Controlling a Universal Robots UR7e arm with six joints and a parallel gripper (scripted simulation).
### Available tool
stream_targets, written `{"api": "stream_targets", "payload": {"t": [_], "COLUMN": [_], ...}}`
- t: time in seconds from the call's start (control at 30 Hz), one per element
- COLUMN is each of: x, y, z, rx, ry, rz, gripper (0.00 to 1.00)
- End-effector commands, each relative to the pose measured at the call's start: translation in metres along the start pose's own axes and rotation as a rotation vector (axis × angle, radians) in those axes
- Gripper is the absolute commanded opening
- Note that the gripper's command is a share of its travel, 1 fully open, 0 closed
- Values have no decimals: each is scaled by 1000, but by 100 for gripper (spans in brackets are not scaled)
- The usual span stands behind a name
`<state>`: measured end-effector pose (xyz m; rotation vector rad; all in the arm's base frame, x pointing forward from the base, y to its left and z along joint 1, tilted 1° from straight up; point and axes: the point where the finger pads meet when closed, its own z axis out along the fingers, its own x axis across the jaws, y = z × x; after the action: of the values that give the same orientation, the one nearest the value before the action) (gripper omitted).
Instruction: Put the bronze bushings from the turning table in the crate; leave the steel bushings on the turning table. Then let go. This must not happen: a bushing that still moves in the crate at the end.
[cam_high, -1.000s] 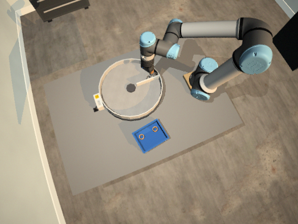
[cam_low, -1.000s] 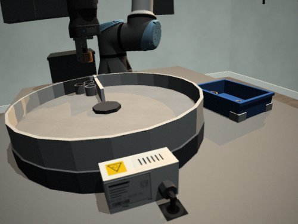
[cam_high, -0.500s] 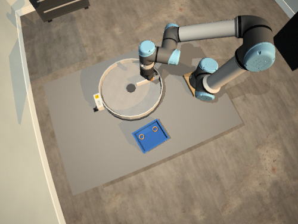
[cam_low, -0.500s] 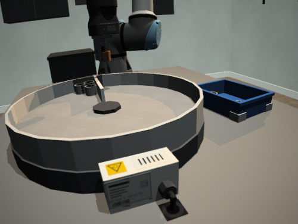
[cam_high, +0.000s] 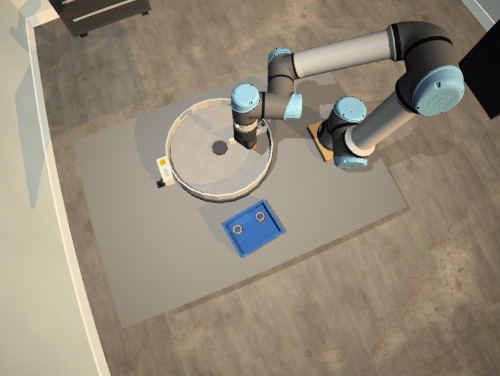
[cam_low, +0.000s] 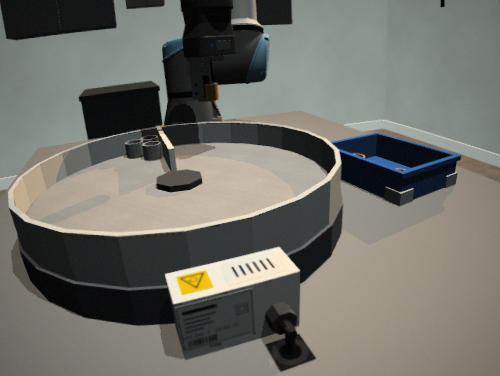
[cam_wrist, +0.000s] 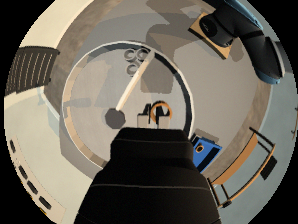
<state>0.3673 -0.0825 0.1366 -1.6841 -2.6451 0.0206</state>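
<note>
Warning sign, 1 — yellow label (cam_high: 162, 162) (cam_low: 195, 282) with a black triangle, symbol inside too small to make out; on top of the white box (cam_high: 165, 171) (cam_low: 235, 305), lower centre of the exterior frame, left of centre in the top frame. Printed plate (cam_low: 218, 320), 1 — on the same box's front face: lines of text, too blurred to read, a barcode at lower left, a small square mark at upper right.

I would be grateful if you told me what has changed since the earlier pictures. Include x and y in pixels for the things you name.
The claw (cam_high: 251, 145) (cam_low: 210, 92) (cam_wrist: 153, 110) has carried its bronze bushing (cam_high: 254, 146) (cam_low: 213, 92) (cam_wrist: 170, 108) rightward in the exterior view, toward the crate's (cam_high: 256, 236) (cam_low: 367, 175) (cam_wrist: 202, 162) side. Nothing was newly gripped or released. The steel bushings (cam_high: 262, 124) (cam_low: 151, 150) (cam_wrist: 132, 69) and the crate with its two bushings look unmoved.
</note>
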Motion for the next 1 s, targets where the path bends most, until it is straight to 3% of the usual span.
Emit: {"api": "stream_targets", "payload": {"t": [0.0, 0.03, 0.2, 0.6, 0.77, 0.97], "x": [0, 0, 30, 30, 61, 61], "y": [1, 1, 47, 47, 92, 92], "z": [0, 0, 0, 0, 0, 0], "rx": [0, 0, 0, 0, -1, -1], "ry": [-1, -1, -1, -1, -1, -1], "rz": [1, 1, 0, 0, 0, 0], "gripper": [0, 0, 0, 0, 0, 0]}}
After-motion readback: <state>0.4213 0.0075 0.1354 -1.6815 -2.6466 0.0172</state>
